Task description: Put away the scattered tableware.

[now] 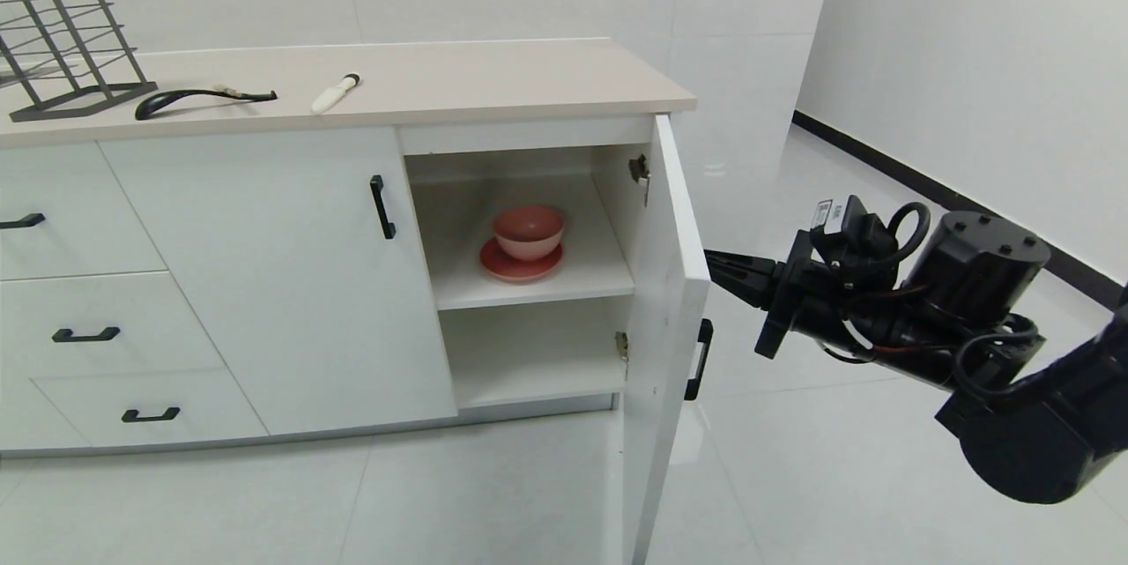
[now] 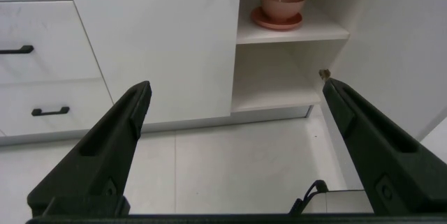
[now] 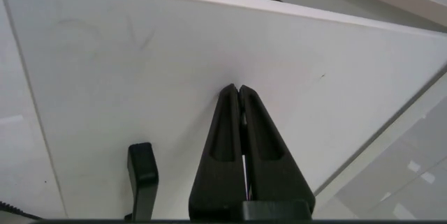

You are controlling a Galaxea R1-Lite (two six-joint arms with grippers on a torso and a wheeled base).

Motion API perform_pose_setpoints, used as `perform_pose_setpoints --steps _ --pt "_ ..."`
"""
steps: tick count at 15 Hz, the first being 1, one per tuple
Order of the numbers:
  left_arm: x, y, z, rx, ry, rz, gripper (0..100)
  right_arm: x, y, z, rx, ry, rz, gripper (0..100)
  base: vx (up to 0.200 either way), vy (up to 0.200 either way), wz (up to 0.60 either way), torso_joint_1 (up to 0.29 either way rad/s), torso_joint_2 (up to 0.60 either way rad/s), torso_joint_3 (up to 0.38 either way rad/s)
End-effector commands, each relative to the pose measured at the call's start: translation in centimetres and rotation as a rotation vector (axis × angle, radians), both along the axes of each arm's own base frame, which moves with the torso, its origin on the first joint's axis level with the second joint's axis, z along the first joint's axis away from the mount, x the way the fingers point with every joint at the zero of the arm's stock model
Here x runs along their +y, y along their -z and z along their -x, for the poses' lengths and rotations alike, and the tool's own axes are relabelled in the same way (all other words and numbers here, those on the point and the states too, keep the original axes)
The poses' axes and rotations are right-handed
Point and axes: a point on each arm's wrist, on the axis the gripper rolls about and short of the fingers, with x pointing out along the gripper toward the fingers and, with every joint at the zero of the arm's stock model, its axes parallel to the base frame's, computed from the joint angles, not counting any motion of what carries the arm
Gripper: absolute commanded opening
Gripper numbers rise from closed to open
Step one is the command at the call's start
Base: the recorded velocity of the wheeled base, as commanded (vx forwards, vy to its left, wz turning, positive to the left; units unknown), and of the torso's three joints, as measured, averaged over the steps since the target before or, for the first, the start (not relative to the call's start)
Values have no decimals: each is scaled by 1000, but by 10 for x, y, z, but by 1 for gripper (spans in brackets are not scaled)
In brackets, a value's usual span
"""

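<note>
Close up, the right tool (image 1: 716,265) has its two fingers pressed together with nothing between them. Its tip sits against the outside of the open cupboard door (image 1: 663,301), just above the door's black handle (image 1: 699,360). The left tool (image 2: 235,86) is low, out in front of the cupboard, and spread wide, holding nothing.

All around is a white room with a shiny white tile floor (image 1: 837,459), white walls and a black strip (image 1: 925,186) along the bottom of the far wall.

Against the wall stands a long white cupboard (image 1: 264,283) with a pale table top (image 1: 493,80). It has drawers with black handles on the left and a shut door in the middle. The right side is open, and its door swings out into the room. That door stands between the right tool and the shelves.

A dark wire rack (image 1: 62,27) stands at the left end of the table.

On the upper shelf (image 1: 599,283) a pink bowl (image 1: 528,232) sits on a red plate (image 1: 520,267).

Out on the table, near the rack, lies a black ladle (image 1: 198,98). Just beside it lies a small white utensil (image 1: 335,93) with a dark tip.
</note>
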Motion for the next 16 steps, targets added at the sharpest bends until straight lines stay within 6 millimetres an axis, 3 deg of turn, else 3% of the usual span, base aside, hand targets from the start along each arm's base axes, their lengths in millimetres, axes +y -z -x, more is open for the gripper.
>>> perform_pose_setpoints --steps 1,10,16 --pt "0 0 0 0 -1 0 100 6 2 -3 -2 -11 -1 0 0 0 0 0 0 0" --pt "0 0 0 0 -1 0 100 38 12 -26 -6 -44 -21 0 0 0 0 0 0 0" --pt "0 0 0 0 -1 0 100 61 29 -47 -9 -72 -24 0 0 0 0 0 0 0"
